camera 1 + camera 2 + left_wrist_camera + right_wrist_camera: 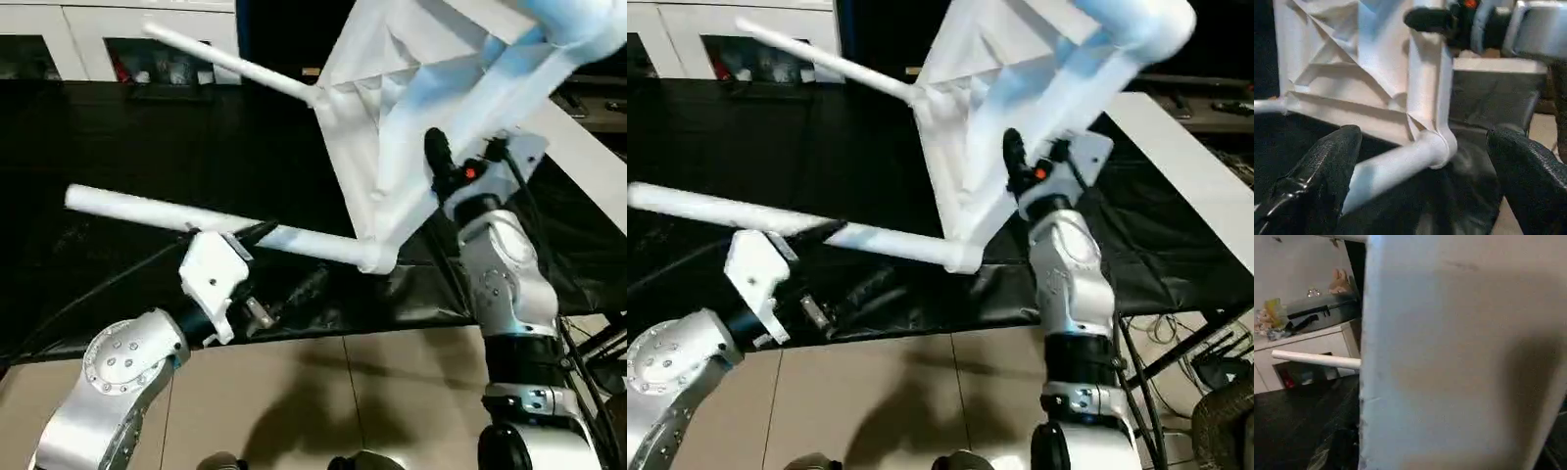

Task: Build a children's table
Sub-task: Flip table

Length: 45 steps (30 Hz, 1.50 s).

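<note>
No writing or brand mark can be read on any part. The children's table [392, 108] is smooth white plastic, held tilted up on edge above the black-covered desk [147, 166], its underside turned toward the camera and showing a web of raised ribs that form triangles and diagonals. Long tapered tubular legs stick out of round corner sockets: the upper leg [230, 64] reaches toward the white cabinets [59, 39] at the back, the lower leg [206, 225] runs nearly level from the bottom corner socket [377, 257] across the desk; the top's near rim [509, 59] rises toward the camera, blurred and bluish at its corner socket. The right hand [438, 162], with black fingers and a small red light beside them, is clamped on that rim of the top; in the right wrist view the flat white face of the top sits right against the lens. The left hand [1420, 166] is spread wide and grasps nothing, its textured black rubbery fingers [1322, 171] standing on either side of the lower leg near its socket, apart from it. The desk cover is a dark, slightly glossy sheet with creases; below it lies a floor of pale tan tiles [323, 401].
</note>
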Motion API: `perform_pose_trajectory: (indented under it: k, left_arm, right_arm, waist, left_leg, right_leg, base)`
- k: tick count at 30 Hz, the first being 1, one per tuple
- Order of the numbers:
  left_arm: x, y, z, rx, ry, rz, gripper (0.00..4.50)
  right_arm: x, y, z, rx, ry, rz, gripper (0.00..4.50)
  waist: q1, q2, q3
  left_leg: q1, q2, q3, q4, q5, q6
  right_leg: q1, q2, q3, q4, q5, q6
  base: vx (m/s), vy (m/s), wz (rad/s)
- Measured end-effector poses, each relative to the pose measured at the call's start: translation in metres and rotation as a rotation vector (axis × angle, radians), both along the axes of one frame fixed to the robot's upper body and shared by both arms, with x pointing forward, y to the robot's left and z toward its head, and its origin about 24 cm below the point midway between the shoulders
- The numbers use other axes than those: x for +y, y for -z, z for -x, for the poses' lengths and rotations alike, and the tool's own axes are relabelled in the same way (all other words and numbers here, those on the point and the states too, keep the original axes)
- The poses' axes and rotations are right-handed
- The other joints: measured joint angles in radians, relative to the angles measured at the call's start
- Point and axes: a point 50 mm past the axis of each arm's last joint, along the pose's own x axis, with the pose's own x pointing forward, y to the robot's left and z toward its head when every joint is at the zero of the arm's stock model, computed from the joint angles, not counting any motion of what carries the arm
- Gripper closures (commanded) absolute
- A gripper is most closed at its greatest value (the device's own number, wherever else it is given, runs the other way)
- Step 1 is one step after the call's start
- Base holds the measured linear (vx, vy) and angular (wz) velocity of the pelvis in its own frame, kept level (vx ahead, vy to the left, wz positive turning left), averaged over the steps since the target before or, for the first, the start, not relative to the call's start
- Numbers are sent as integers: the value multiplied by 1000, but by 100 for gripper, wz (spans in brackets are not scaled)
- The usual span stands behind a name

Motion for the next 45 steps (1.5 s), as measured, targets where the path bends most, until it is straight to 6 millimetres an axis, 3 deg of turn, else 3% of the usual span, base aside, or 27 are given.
perform_pose_trajectory:
  k: [13, 19, 27, 28, 29, 32, 38, 45]
  left_arm:
    - [1, 1, -6, -19, -25, -77, 0]
    - [3, -21, -21, -163, -84, -177, 0]
    - [4, -102, -38, -649, -201, -279, 0]
    - [5, -113, -38, -716, -223, -284, 0]
    - [5, -120, -37, -766, -236, -284, 0]
    - [3, -128, -34, -859, -253, -294, 0]
    - [4, -134, -31, -1027, -305, -375, 0]
    - [11, -137, -34, -1129, -388, -397, 0]
  right_arm:
    - [9, -6, 0, -17, 12, 132, 254]
    - [12, -7, 0, -22, -9, 207, 255]
    - [27, -8, -4, 1, -56, 341, 255]
    - [30, -8, -6, 14, -61, 346, 200]
    - [30, -8, -7, 26, -58, 351, 186]
    - [27, 7, -9, 105, -41, 384, 164]
    - [26, 33, -8, 209, -28, 441, 120]
    - [20, 47, -11, 264, 5, 469, 134]
  waist:
    - [3, -1, -1]
    - [4, -3, -1]
    - [-4, -9, -4]
    - [-7, -10, -5]
    - [-8, -11, -6]
    - [-7, -17, -10]
    - [-6, -17, -10]
    - [-5, -17, -10]
  left_leg:
    - [0, 0, 0, 0, 1, 0]
    - [1, 0, -1, 0, 1, -2]
    - [4, 0, -2, 0, 4, -2]
    - [8, 0, -3, 0, 4, -2]
    - [11, 0, -3, 0, 4, -2]
    - [14, 0, -5, 0, 4, -2]
    - [6, -1, -6, 0, 4, -2]
    - [5, 0, -6, 0, 4, -2]
  right_leg:
    - [1, 0, 1, 0, 1, 0]
    - [1, 1, 1, 1, 1, 0]
    - [11, 1, 0, 0, 3, 0]
    - [15, 1, 0, 0, 2, 0]
    - [18, 1, 0, -1, 2, 1]
    - [19, 1, -1, -3, 2, 1]
    - [18, 1, -1, -4, 3, 1]
    - [17, 1, -2, -3, 3, 1]
  base:
    - [0, 0, 0]
    - [0, 0, 0]
    - [0, 0, 0]
    - [0, 0, 0]
    - [0, 0, 0]
    - [0, 0, 0]
    - [0, 0, 0]
    - [0, 0, 0]
